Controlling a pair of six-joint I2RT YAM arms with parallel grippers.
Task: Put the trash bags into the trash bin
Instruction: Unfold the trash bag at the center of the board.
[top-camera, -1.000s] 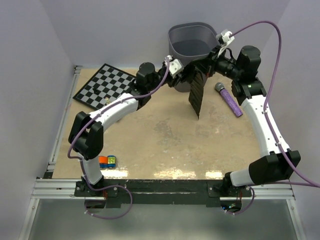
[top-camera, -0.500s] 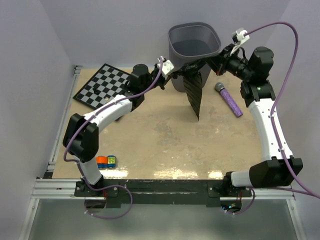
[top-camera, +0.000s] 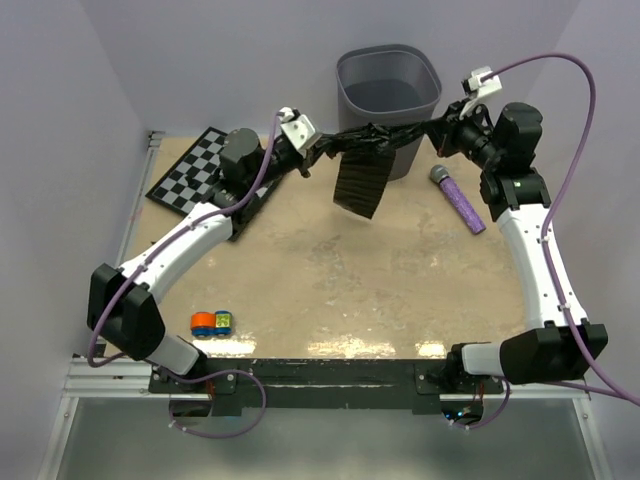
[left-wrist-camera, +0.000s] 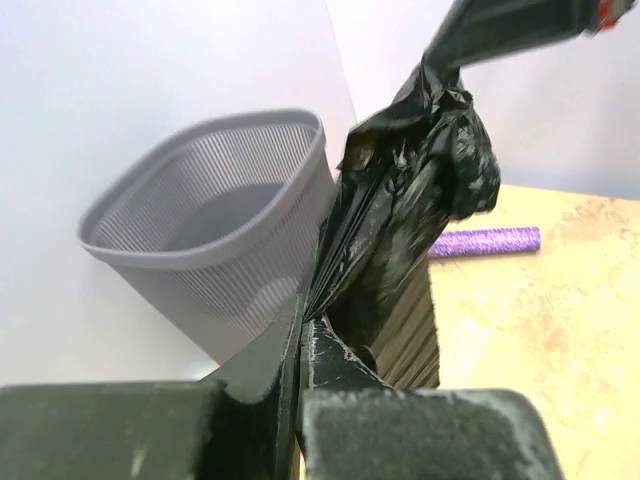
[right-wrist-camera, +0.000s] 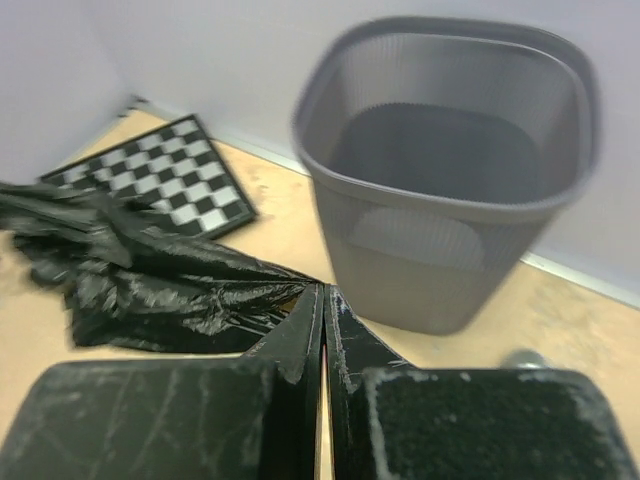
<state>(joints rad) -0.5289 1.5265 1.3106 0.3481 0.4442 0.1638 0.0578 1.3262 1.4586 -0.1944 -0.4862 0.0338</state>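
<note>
The left end effector (top-camera: 316, 152) has pulled leftward, away from the trash bin (top-camera: 389, 50). The trash bag (top-camera: 362, 170), which earlier hung as a long strip, now stretches across to the right end effector (top-camera: 435, 132). Toy blocks (top-camera: 213, 322) sit on the bench (top-camera: 350, 280), well in front of the bin. Closer in, both end effectors are clenched on the bag. It hangs in the air just before the bin's wall, one flap drooping. A purple microphone (top-camera: 458, 200) lies right of the bin, a checkerboard (top-camera: 190, 170) left.
</note>
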